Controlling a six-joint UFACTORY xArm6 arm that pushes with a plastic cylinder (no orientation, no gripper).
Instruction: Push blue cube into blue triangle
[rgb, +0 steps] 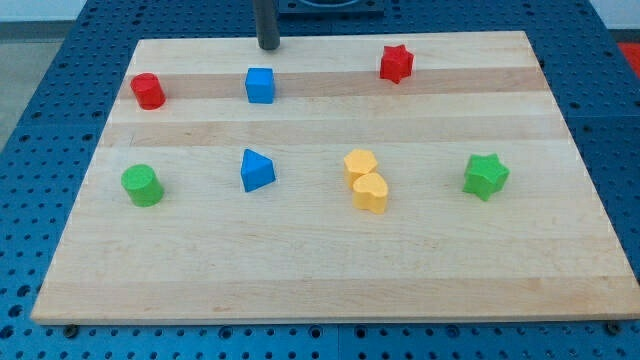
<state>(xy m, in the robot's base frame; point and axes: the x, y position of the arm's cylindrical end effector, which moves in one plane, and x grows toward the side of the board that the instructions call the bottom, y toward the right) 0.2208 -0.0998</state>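
The blue cube sits on the wooden board near the view's top, left of centre. The blue triangle lies below it, toward the view's bottom, with a gap of bare board between them. My tip rests at the board's top edge, just above the blue cube and slightly to its right, not touching it.
A red cylinder is at the top left, a red star at the top right. A green cylinder is at the left, a green star at the right. Two yellow blocks touch each other at centre. The wooden board ends on a blue perforated table.
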